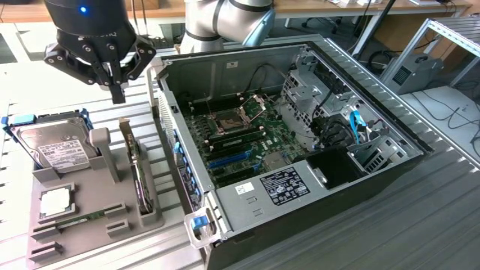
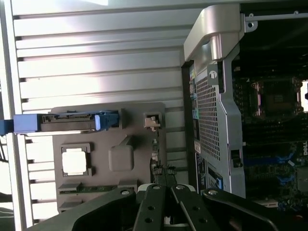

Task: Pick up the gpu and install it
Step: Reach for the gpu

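Exterior view has our gripper (image 1: 118, 93) clenched shut on nothing, hovering above the far end of the grey tray (image 1: 82, 239), so nothing's grabbed yet. The gpu (image 1: 139, 174) is parked on its long edge in a slot along the tray's edge nearest the open case (image 1: 217, 73), apart from the hard drive (image 1: 60, 147) at the tray's other edge. We'd guess it's light and stiff but fragile: bare board, a fan, a connector edge we don't want scraped. Best bet is pinching the top edge around mid-length, across its thin dimension, so it hangs level and lifts straight out without twisting in the slot.
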{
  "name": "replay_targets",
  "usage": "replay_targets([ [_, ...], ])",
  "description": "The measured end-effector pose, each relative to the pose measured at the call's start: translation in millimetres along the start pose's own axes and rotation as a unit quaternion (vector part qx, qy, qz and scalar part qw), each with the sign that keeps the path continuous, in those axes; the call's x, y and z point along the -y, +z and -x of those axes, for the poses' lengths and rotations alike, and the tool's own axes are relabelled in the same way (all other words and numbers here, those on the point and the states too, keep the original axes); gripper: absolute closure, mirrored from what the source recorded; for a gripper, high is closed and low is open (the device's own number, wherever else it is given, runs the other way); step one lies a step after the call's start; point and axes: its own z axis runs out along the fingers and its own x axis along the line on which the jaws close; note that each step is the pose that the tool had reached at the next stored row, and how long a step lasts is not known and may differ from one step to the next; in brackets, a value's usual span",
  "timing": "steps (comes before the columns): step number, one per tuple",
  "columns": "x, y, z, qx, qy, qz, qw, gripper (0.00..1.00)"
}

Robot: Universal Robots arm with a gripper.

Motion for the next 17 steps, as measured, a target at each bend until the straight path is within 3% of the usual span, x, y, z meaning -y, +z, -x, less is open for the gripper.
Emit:
replay_targets([
  [17,9.3,-0.4,0.7,0.0000,0.000,0.0000,1.0000,0.89],
])
